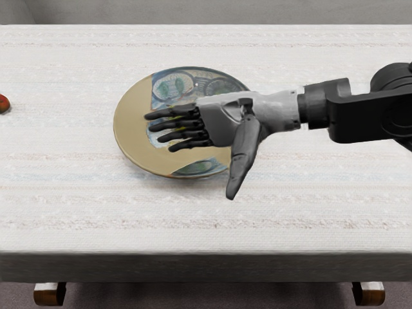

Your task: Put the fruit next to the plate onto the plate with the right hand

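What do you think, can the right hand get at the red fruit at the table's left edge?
Probably yes, if the arm stretches that far. The right hand is open over the plate, and only the plate's left part and bare table lie between it and the fruit.

One camera sits up at the robot's head. It looks down at a slant across the counter (206,219). The near edge and two wooden feet (49,293) show at the bottom, and the far edge lies near the top. The plate (132,129) sits in the middle, quite close. The counter runs off both sides.
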Robot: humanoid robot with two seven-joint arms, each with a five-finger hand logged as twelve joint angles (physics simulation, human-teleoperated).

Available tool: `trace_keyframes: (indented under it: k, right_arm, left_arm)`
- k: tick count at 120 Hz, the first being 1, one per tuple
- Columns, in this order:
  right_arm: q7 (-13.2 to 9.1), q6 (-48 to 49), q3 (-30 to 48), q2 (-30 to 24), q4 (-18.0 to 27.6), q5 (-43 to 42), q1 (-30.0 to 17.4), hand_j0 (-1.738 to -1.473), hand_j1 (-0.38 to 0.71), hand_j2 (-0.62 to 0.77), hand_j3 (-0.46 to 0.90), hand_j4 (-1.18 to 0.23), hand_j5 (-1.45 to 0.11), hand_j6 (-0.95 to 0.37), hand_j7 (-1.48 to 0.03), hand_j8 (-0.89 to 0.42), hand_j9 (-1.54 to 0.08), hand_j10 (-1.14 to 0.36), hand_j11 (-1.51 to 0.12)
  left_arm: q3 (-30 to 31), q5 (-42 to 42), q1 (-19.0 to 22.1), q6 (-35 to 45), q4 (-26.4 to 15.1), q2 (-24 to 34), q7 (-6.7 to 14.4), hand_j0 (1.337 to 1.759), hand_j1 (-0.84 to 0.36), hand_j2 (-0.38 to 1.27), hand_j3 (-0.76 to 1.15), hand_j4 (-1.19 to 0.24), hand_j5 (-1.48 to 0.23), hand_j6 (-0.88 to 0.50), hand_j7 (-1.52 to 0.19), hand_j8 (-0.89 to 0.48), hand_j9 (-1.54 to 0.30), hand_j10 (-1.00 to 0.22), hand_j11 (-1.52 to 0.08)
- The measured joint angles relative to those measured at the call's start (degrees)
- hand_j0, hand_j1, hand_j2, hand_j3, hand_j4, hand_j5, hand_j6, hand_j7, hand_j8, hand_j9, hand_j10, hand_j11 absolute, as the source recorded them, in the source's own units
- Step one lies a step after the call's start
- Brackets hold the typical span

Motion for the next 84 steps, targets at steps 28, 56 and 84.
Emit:
trace_keyframes:
  k: [28, 56, 84]
  right_arm:
    - [0.0, 3.1, 0.1, -8.2, -0.2, 5.0, -2.1, -1.658, -0.35, 0.00, 0.00, 0.00, 0.00, 0.00, 0.00, 0.00, 0.00, 0.00, 0.00]
    - [0.0, 3.5, 0.1, -16.0, -3.6, 10.4, -4.9, -1.658, -0.35, 0.00, 0.00, 0.00, 0.00, 0.00, 0.00, 0.00, 0.00, 0.00, 0.00]
    - [0.0, 3.5, 0.1, -23.8, -6.4, 13.6, -7.7, -1.658, -0.35, 0.00, 0.00, 0.00, 0.00, 0.00, 0.00, 0.00, 0.00, 0.00, 0.00]
  left_arm:
    - [0.0, -0.1, 0.0, 0.0, 0.0, 0.0, 0.0, 1.658, 0.35, 0.00, 0.00, 0.00, 0.00, 0.00, 0.00, 0.00, 0.00, 0.00, 0.00]
    - [0.0, 0.0, 0.0, 0.0, 0.0, 0.0, 0.0, 1.658, 0.35, 0.00, 0.00, 0.00, 0.00, 0.00, 0.00, 0.00, 0.00, 0.00, 0.00]
    - [0.0, 0.0, 0.0, 0.0, 0.0, 0.0, 0.0, 1.658, 0.35, 0.00, 0.00, 0.00, 0.00, 0.00, 0.00, 0.00, 0.00, 0.00, 0.00]
